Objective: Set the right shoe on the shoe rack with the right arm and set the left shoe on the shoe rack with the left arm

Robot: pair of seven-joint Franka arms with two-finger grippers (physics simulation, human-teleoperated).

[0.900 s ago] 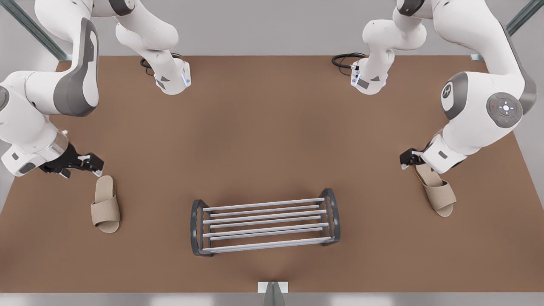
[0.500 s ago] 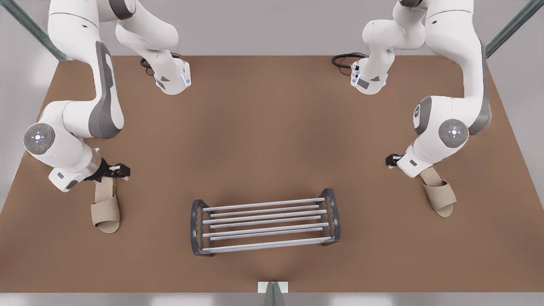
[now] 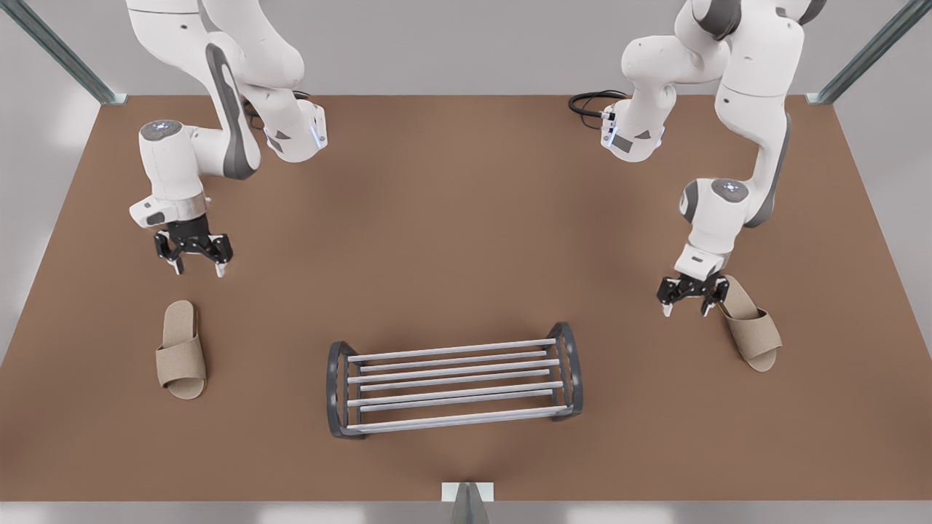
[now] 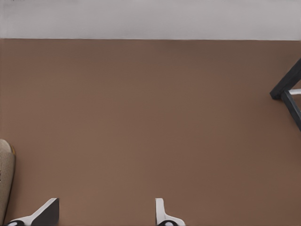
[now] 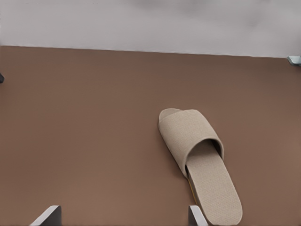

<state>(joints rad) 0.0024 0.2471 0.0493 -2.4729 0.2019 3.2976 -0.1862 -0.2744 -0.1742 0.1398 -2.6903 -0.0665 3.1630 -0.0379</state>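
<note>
Two beige slippers lie on the brown table [image 3: 451, 218]: one [image 3: 181, 351] toward the front view's left, the other [image 3: 750, 323] toward its right. One shoe rack [image 3: 453, 378] stands between them. Two white arms, each ending in one black gripper [image 3: 194, 263] [image 3: 685, 304].

In the front view, the shoe rack [image 3: 451, 378] stands on the counter [image 3: 451, 218] at lower centre. The right shoe [image 3: 182, 351] lies at lower left, well apart from the rack, with the right gripper [image 3: 198, 271] above it in the frame, near its heel. The left shoe [image 3: 750, 324] lies at the right of the frame, and the left gripper [image 3: 684, 311] sits just beside its heel, between shoe and rack.
</note>
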